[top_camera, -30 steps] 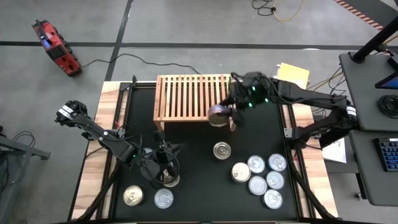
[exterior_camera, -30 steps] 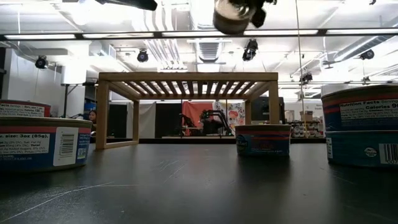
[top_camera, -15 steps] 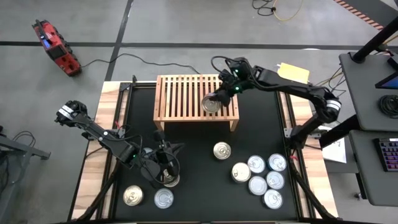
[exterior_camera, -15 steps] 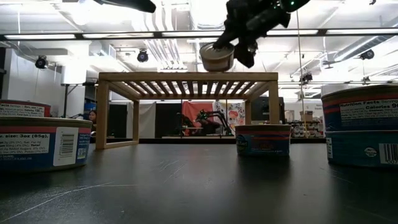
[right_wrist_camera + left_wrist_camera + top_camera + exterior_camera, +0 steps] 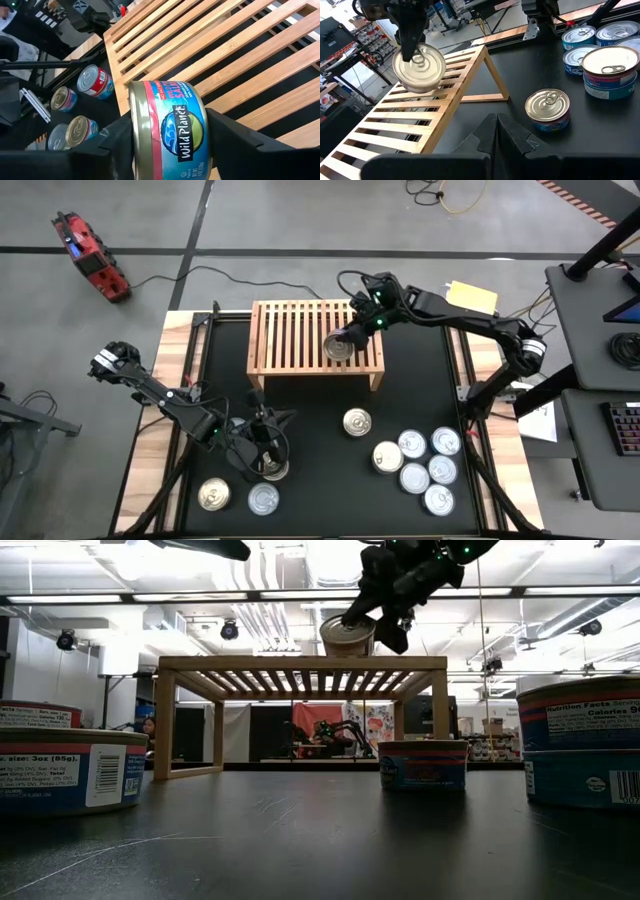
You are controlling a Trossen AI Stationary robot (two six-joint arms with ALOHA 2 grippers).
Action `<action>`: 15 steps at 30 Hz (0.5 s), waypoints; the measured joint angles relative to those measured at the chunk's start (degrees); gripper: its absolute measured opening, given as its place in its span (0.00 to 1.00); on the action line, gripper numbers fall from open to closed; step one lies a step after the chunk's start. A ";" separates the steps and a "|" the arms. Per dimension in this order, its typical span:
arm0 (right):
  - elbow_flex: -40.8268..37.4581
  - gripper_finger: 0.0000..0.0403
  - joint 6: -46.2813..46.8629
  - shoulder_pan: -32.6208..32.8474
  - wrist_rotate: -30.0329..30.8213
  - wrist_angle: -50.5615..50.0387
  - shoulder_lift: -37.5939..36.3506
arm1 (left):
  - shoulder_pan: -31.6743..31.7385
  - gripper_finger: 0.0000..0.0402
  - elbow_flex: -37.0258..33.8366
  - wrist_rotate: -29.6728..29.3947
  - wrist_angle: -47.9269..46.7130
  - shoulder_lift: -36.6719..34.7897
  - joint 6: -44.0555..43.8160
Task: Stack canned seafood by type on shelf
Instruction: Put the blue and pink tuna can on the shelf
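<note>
Sitting nearest: two round silver-lidded tins (image 5: 210, 496) and (image 5: 263, 499) lie at the table's front edge on the left.
Left gripper: the left gripper (image 5: 266, 442) hangs low over a third tin (image 5: 274, 471) just behind that pair, its dark fingers (image 5: 496, 131) pressed together with nothing between them.
Right front cluster: six round tins with silver or gold-toned lids (image 5: 417, 460) stand packed together on the black table (image 5: 310, 480) at its front right.
Lone tin: one gold-lidded tin with a blue side label (image 5: 357, 422) stands alone mid-table, between the cluster and the rack.
Shelf: the low light-wood slatted rack (image 5: 300, 337) stands toward the table's far side.
Right gripper: the right gripper (image 5: 352, 340) is above the rack's right end, its fingers flanking a blue-and-red labelled round can (image 5: 169, 130).
Held can: it sits at the slatted top's right part; whether it rests on the slats cannot be told.
</note>
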 joint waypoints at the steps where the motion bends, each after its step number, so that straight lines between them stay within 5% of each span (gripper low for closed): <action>1: 0.00 0.58 0.40 0.00 0.02 0.14 -0.01 | 0.00 0.00 0.00 0.00 0.00 0.00 0.00; 15: 0.00 0.64 0.61 -0.04 6.35 -0.01 -0.13 | 0.00 0.00 -0.04 0.00 0.00 0.00 0.00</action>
